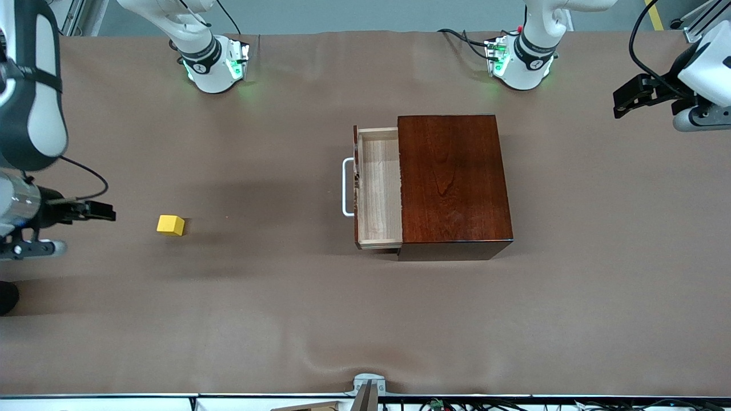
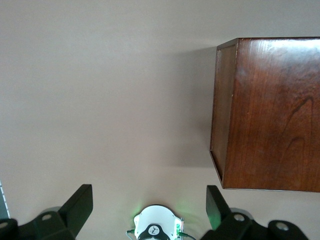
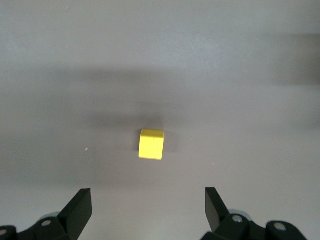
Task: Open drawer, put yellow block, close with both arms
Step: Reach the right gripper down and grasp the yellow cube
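The right gripper [image 3: 145, 210] is holding its fingers [image 3: 80, 205] spread wide with nothing between them, and in the right wrist view the yellow block [image 3: 151, 144] is sitting on the table [image 3: 240, 75] at the centre of the frame, just above the gap and clear of both fingers. In the front view this gripper [image 1: 105, 212] is showing at the left edge, up in the air, with the yellow block [image 1: 171, 225] lying on the table [image 1: 257, 319] just to its right, well apart from the wooden box [image 1: 454, 182].

The step in hand looks to be picking up the block. To do it well, the gripper should be centring the cube between the fingers, squaring them to two flat faces, and dropping straight down before squeezing, since an off-centre close would likely nudge so small a cube aside.

The left gripper [image 2: 147, 212] is waiting, fingers [image 2: 80, 202] likewise wide apart and holding nothing; the front view puts it [image 1: 634, 94] at the upper right edge.

The drawer [image 1: 377, 188] is already standing pulled out from the box at frame centre, its tray bare and its white handle [image 1: 346, 187] pointing toward the block.

Only the front view is showing the open drawer and the span between it and the block. The right wrist view alone is showing how the block lines up with the fingers. The left wrist view is showing only the box's closed end [image 2: 270, 110] and the left arm's base [image 2: 157, 227].
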Robot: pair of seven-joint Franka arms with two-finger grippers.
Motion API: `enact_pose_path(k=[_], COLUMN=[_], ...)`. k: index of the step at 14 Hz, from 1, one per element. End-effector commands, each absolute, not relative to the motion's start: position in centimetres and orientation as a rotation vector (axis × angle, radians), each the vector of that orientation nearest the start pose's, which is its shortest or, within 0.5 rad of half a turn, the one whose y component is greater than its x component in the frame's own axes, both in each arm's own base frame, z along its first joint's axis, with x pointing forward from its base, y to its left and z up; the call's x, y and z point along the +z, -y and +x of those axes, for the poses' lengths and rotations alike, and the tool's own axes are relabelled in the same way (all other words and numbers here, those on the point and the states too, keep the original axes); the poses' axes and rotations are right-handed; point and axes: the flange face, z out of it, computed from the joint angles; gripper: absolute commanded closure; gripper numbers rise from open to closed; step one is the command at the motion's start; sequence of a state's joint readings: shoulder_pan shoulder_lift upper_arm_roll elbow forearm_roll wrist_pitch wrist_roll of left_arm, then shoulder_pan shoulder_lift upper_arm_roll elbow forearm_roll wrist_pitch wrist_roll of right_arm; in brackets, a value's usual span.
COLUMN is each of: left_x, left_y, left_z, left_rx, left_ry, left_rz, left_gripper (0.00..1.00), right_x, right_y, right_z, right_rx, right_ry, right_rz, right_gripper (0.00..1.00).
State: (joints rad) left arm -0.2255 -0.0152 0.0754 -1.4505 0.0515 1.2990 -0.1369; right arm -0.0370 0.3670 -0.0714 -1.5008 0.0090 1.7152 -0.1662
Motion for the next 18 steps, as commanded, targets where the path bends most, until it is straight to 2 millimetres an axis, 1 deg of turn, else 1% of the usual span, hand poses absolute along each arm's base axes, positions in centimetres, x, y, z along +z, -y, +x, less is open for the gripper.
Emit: enact_pose_path(k=[1, 2, 4, 6, 7, 8, 9, 11, 12, 14, 16, 18], left_x=[65.4, 65.1, 64.8, 65.0, 65.0, 65.1, 65.5, 66.4, 66.5, 66.4, 66.8, 67.2], left_y=[5.3, 4.8, 4.3, 3.6, 3.9, 3.9, 4.1, 4.2, 4.0, 4.4, 5.2, 5.4], left_z=[49.2, 48.8, 47.9, 47.5, 47.5, 47.5, 47.5, 47.9, 47.9, 48.4, 48.8, 49.4], left_rx=[0.178, 0.16, 0.079, 0.047, 0.044, 0.044, 0.032, 0.012, 0.012, 0.019, 0.032, 0.058], left_ry=[0.003, 0.014, -0.039, -0.055, -0.062, -0.064, -0.061, -0.065, -0.06, -0.057, -0.075, -0.081], left_rz=[-3.097, -3.101, -3.115, -3.121, -3.12, -3.12, -3.137, -3.152, -3.154, -3.151, -3.14, -3.136], left_gripper=[0.0, 0.0, 0.0, 0.0, 0.0, 0.0, 0.0, 0.0, 0.0, 0.0, 0.0, 0.0], right_x=[39.9, 38.8, 36.4, 35.2, 34.5, 33.3, 32.4, 30.1, 29.3, 27.9, 26.6, 25.2], right_y=[7.9, 7.6, 7.2, 6.9, 6.9, 7.0, 7.1, 6.8, 6.9, 6.9, 6.7, 6.7], right_z=[64.6, 64.4, 64.0, 63.8, 63.7, 63.3, 63.0, 62.0, 61.6, 60.9, 60.3, 59.4], right_rx=[0.224, 0.227, 0.2, 0.216, 0.237, 0.258, 0.247, 0.245, 0.241, 0.232, 0.22, 0.198], right_ry=[0.02, 0.024, 0.028, 0.033, 0.032, 0.026, 0.022, 0.019, 0.014, 0.006, 0.002, -0.003], right_rz=[-3.06, -3.061, -3.068, -3.067, -3.064, -3.06, -3.064, -3.066, -3.068, -3.07, -3.071, -3.077], right_gripper=[0.0, 0.0, 0.0, 0.0, 0.0, 0.0, 0.0, 0.0, 0.0, 0.0, 0.0, 0.0])
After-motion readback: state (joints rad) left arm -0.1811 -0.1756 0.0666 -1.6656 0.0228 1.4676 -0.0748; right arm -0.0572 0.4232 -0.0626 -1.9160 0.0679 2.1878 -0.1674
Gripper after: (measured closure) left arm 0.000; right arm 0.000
